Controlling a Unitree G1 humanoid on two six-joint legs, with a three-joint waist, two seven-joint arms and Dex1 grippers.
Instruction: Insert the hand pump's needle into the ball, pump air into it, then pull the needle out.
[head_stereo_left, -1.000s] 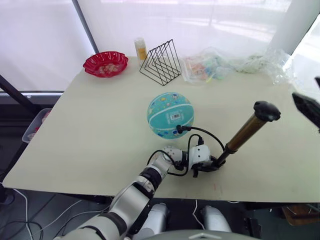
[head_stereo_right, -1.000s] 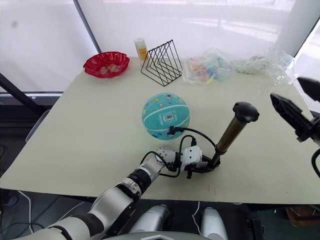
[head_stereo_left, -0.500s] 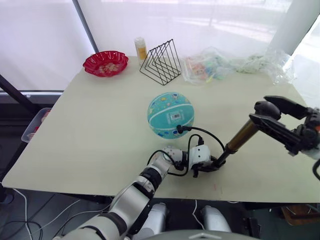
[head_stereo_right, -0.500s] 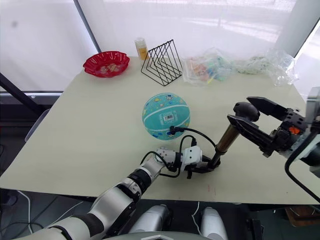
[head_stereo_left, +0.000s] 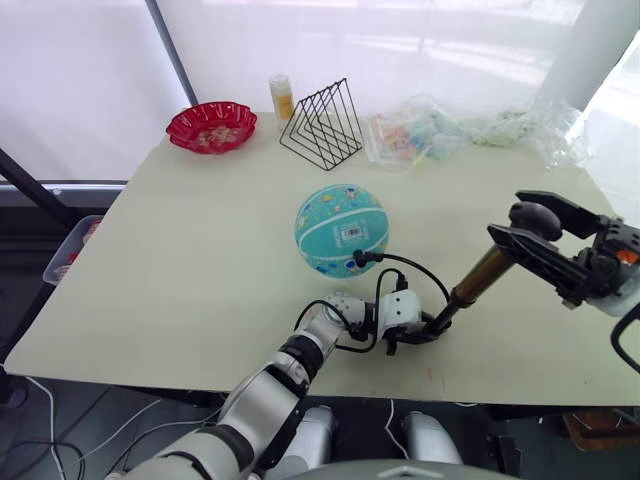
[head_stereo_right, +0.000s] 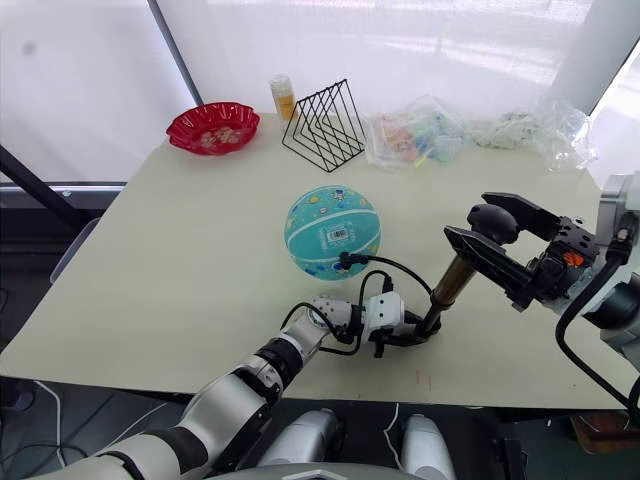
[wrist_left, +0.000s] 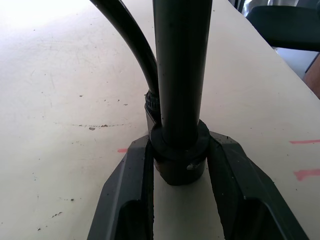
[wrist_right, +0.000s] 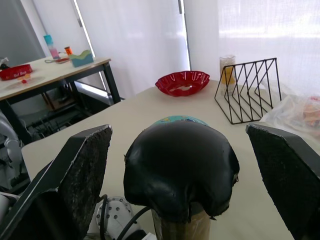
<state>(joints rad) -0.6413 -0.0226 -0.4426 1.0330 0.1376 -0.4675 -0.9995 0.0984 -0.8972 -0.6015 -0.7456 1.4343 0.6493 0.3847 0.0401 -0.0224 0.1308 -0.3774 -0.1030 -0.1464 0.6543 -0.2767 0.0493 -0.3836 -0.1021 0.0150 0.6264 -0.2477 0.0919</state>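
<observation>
The left end effector (head_stereo_left: 405, 335) is working low at the centre of the head view, near the front edge of the surface (head_stereo_left: 180, 260). Its two black fingers (wrist_left: 131, 185) are clamped on the black lower end cap of the hand pump (head_stereo_left: 487, 270), as the left wrist view is showing, and this is bracing the pump's base against the surface.

The ball (head_stereo_left: 340, 229) is resting at mid-frame, just above that end effector. The pump's thin black hose (head_stereo_left: 420, 270) is arching from the pump's base up to the ball's lower right side, where its end fitting (head_stereo_left: 360, 258) is sitting against the rubber. The needle itself is hidden; judging by the fitting's contact, insertion is probably complete.

The pump is leaning up and to the right, its gold-bronze barrel extending toward the right of the frame, with the black T-handle (head_stereo_left: 534, 219) at the top.

The right end effector (head_stereo_left: 535, 225) is positioned at the right edge of the frame. Its fingers (wrist_right: 82, 170) are spread apart, one on each side of the T-handle and not touching it, as the right wrist view is confirming.

Status: insertion appears done and the base is secured. Remaining steps: closing on the handle, pumping air, then pulling the needle out.
</observation>
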